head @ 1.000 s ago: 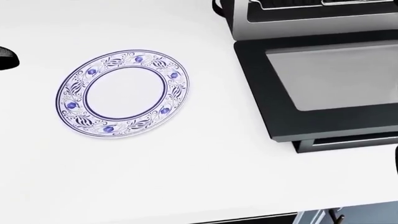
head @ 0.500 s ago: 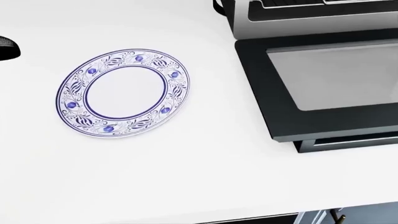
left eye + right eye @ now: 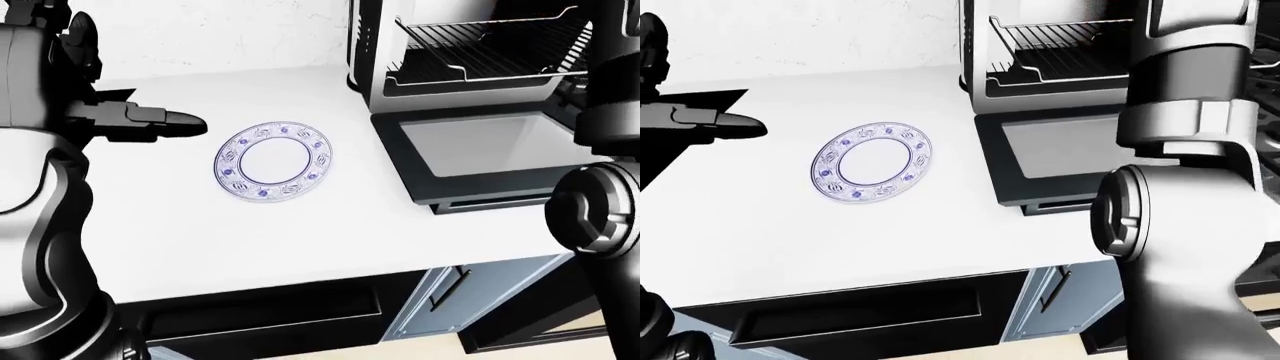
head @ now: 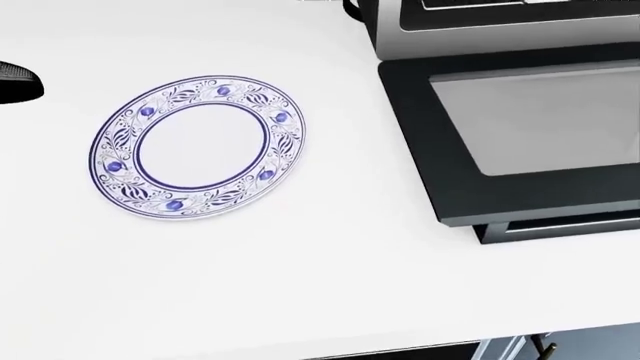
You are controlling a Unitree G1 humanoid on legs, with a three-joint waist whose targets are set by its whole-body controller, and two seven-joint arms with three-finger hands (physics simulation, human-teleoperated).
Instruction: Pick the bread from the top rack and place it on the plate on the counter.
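The blue-and-white patterned plate lies empty on the white counter, left of a toaster oven. My left hand hovers over the counter left of the plate, fingers stretched toward it, open and holding nothing; in the head view only a black tip shows at the left edge. The oven's wire rack shows no bread on the part I can see. My right arm rises past the oven and out of the top of the picture, so its hand is hidden.
The oven door is folded down flat onto the counter, right of the plate. Below the counter edge are a dark drawer and a pale cabinet door. A white wall stands behind.
The head view has shifted slightly, so plate and oven sit a little higher. The black tip of my left hand reaches further in from the left edge.
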